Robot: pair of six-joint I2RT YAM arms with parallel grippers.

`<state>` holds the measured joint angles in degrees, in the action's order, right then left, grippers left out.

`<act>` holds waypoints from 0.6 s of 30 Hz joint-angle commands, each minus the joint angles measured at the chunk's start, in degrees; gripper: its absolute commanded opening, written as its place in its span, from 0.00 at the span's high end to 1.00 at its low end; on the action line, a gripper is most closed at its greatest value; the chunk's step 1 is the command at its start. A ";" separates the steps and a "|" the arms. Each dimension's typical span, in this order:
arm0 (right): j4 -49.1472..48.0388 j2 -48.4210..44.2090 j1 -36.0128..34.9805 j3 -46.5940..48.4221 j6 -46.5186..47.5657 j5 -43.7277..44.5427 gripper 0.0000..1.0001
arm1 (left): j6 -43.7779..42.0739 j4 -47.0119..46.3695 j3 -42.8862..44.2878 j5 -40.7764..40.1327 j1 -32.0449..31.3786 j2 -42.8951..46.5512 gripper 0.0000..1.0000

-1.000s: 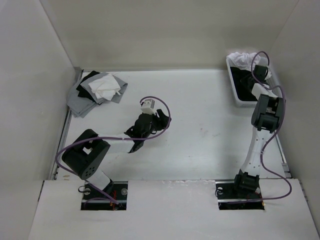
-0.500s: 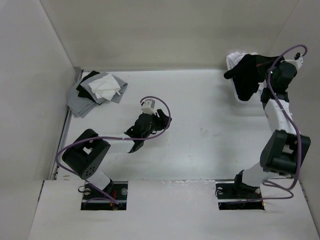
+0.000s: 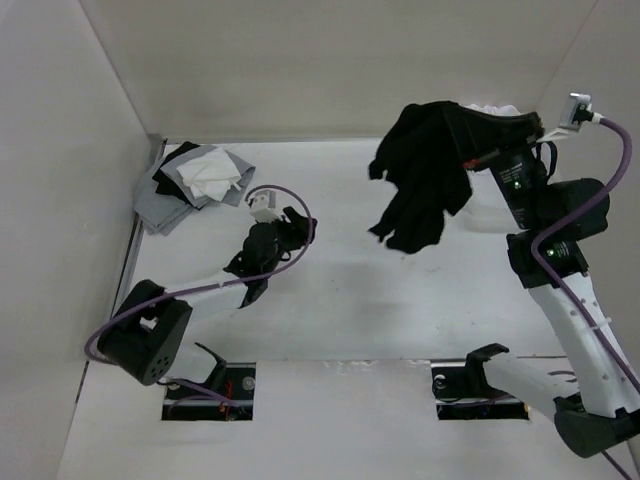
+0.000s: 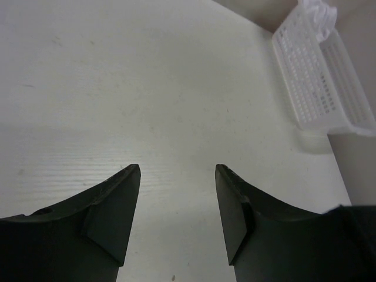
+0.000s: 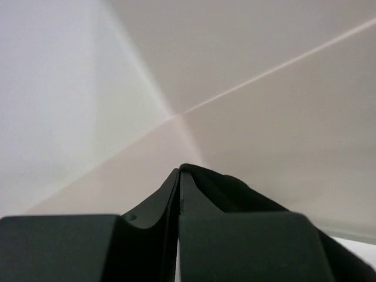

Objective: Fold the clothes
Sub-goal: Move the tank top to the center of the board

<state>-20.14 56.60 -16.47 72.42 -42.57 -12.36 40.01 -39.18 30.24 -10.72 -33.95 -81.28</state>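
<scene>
The clothes, a black tank top (image 3: 420, 185), hang bunched in the air over the far right of the table. My right gripper (image 3: 458, 125) is shut on the top's upper edge, high above the table. In the right wrist view the jaws (image 5: 179, 171) are pressed together, with black fabric (image 5: 235, 191) draped past the tips against the bare walls. My left gripper (image 3: 296, 230) sits low over the middle-left of the table. It stands open (image 4: 176, 170) with only the bare tabletop between its fingers.
A white mesh basket (image 4: 320, 88) with a white garment (image 4: 317, 9) stands at the far right corner, and the garment (image 3: 495, 108) peeks out behind my right arm. A pile of grey, black and white cloths (image 3: 195, 180) lies at the far left.
My right arm lifted the black top out of the basket and swung it up and to the left. My left arm shifted slightly left, still open.
</scene>
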 commanded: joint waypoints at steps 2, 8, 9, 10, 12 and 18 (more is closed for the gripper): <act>-1.20 3.32 -8.69 -3.13 2.24 1.71 0.97 | 2.96 1.99 -4.21 -4.57 6.74 12.08 0.48; -10.88 25.98 -9.86 -11.17 -5.68 4.19 0.95 | 7.54 10.60 -9.23 -5.63 16.76 22.82 0.48; -10.88 29.32 -8.55 -9.86 -6.03 4.36 0.95 | 8.06 11.75 -9.76 -5.63 17.99 23.44 0.48; -10.36 33.01 -7.05 -7.67 -6.39 3.93 0.94 | 8.59 12.63 -10.02 -5.54 18.79 23.70 0.48; -8.52 39.70 -4.94 -2.75 -5.95 2.35 0.83 | 8.86 13.77 -10.37 -5.28 19.41 23.88 0.48; -1.13 36.68 -4.57 -10.50 -2.88 5.74 0.62 | 5.52 17.20 -9.50 -5.63 11.51 19.85 0.53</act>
<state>-18.35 102.41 -19.14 65.93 -47.62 -9.47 47.62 -24.05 19.94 -16.60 -17.65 -58.78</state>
